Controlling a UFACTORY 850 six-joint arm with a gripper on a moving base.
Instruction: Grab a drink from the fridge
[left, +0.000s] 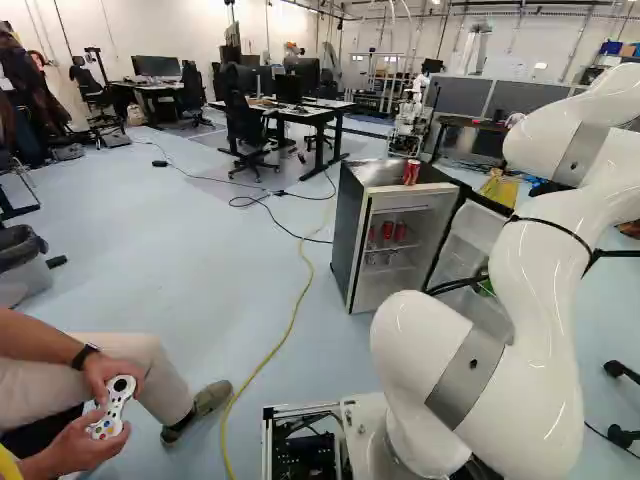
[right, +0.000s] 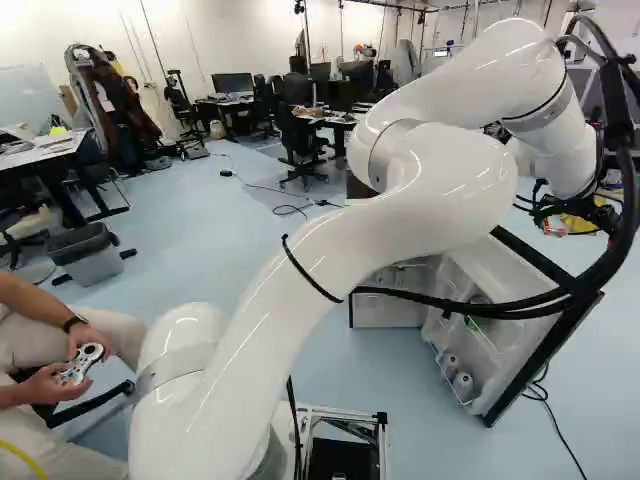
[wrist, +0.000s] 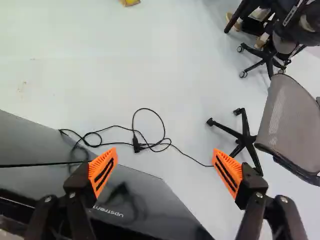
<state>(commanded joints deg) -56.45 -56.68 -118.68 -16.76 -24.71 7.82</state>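
Drinks, the red cans (left: 387, 231), are standing side by side inside the fridge (left: 345, 235), beyond the open door (right: 525, 275) from the end effector (wrist: 165, 162). The arm (right: 430, 190) is reaching over that door, and the end effector is hanging on its outer side, pointing down at the floor (wrist: 120, 80). Its fingers are standing wide apart, with nothing between them. A dark panel (wrist: 145, 200), probably the door's outer face, is lying close beside and below them.

The step in hand is apparently getting round to the opening. Doing it well is going to mean rising clear of the door's edge, swinging across, then levelling towards the shelf (left: 393, 247) and sliding straight in around one can, without nudging its neighbour.

An office chair (wrist: 292, 120) is standing ahead of the end effector, off to one side. A black hose (right: 480, 305) is drooping across the door's inner side and could be snagging. A thin cable (wrist: 160, 145) is lying ahead, and a lone can (left: 411, 172) is standing on the fridge's top, easily knocked.
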